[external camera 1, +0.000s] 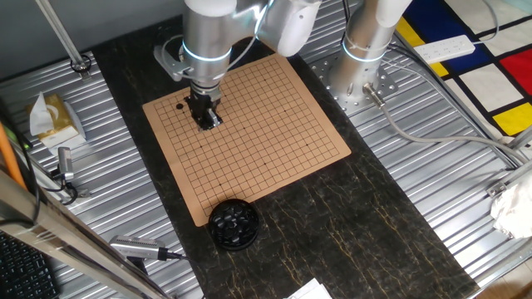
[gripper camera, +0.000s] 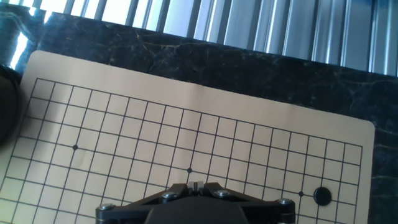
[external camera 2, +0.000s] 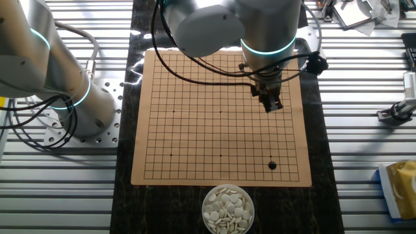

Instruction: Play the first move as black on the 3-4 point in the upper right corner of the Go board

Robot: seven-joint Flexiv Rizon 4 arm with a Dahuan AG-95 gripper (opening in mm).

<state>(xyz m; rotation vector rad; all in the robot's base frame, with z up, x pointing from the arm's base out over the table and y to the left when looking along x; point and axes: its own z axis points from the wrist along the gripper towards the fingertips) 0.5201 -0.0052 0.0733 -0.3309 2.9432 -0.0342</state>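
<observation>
One black stone (external camera 1: 180, 105) lies on the wooden Go board (external camera 1: 266, 124), on a crossing one line outside the dotted corner crossing, about the third line from the board's edge. It also shows in the other fixed view (external camera 2: 272, 166) and in the hand view (gripper camera: 321, 196). My gripper (external camera 1: 208, 121) hangs just above the board, a few lines away from the stone, and also appears in the other fixed view (external camera 2: 273, 105). In the hand view its fingertips (gripper camera: 192, 185) are pressed together with nothing between them. The board (external camera 2: 195, 130) carries no other stones.
A round black bowl (external camera 1: 233, 224) holding black stones stands off the board's near edge. A bowl of whitish stones (external camera 2: 227, 208) stands off the opposite edge. A second arm's base (external camera 1: 357, 79) is bolted beside the board. A tissue box (external camera 1: 54, 116) lies left.
</observation>
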